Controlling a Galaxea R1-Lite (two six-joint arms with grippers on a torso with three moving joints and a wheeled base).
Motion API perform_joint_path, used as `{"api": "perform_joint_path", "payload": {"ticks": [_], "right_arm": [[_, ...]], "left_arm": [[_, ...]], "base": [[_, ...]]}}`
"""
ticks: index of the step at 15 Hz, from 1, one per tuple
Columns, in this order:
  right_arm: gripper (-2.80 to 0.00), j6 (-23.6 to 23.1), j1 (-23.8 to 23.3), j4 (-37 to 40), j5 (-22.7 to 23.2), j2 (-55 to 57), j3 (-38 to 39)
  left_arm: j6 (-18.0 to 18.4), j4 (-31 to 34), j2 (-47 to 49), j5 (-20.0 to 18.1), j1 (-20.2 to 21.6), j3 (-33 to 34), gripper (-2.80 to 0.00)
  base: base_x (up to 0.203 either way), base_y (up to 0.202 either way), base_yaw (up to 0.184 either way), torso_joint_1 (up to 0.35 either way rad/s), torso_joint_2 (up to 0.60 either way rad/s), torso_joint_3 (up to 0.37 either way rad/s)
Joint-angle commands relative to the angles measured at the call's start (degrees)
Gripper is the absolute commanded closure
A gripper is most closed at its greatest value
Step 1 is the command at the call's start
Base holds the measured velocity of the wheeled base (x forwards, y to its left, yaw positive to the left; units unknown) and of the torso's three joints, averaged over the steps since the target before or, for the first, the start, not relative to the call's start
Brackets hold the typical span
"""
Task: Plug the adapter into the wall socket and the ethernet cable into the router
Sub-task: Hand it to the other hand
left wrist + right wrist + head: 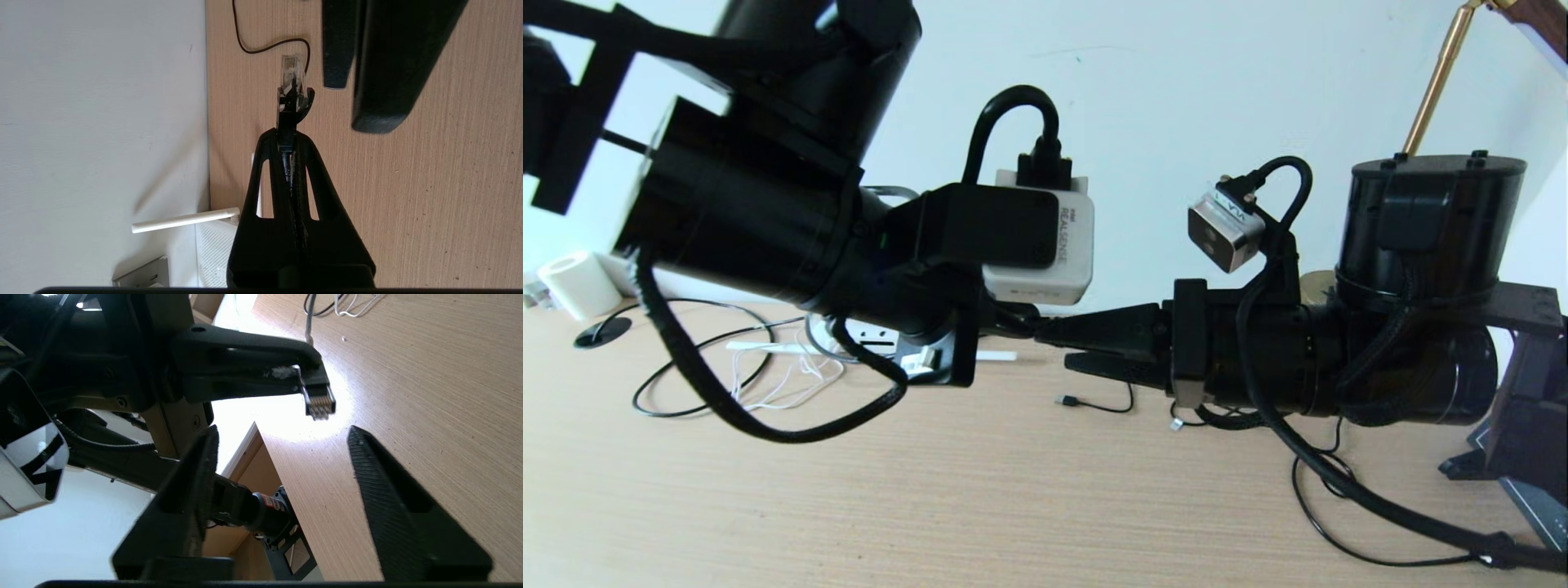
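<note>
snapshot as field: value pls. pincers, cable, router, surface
left pincer: shut on the ethernet cable, clear plug sticking out past the tips
right pincer: open, empty, facing the plug
router: white, by the wall, at least two antennas seen; no cable seen going into it
surface: wooden desk, loose white and black cords lying on it

The left arm hides most of the router (882, 339) in the head view — only a white corner shows, at nine o'clock from centre. In the left wrist view, router (212, 249) and wall socket (143, 275) are cut off at seven o'clock.
</note>
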Motion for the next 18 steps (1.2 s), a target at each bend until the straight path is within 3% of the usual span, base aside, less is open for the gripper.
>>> {"api": "perform_joint_path", "payload": {"ticks": [1,8,9,18], "right_arm": [[-2.80,0.2,0.0,-0.2,0.2,0.1,-0.3],[-2.80,0.1,-0.1,-0.3,-1.6,1.1,-0.5],[0.00,0.0,-0.1,-0.3,-1.6,1.1,-0.5],[0.00,-0.2,0.0,-0.3,-1.5,1.1,-0.3]], "left_arm": [[0.4,0.1,0.0,0.0,-0.5,0.0,0.00],[0.3,0.1,-1.3,0.0,-0.6,1.9,0.00],[0.3,0.1,-1.5,0.0,-0.6,2.0,0.00],[0.2,0.1,-1.7,0.0,-0.6,3.0,0.00]], "base": [[0.000,0.000,0.000,0.000,0.00,0.000],[0.000,0.000,0.000,0.000,0.00,0.000],[0.000,0.000,0.000,0.000,0.00,0.000],[0.000,0.000,0.000,0.000,0.00,0.000]]}}
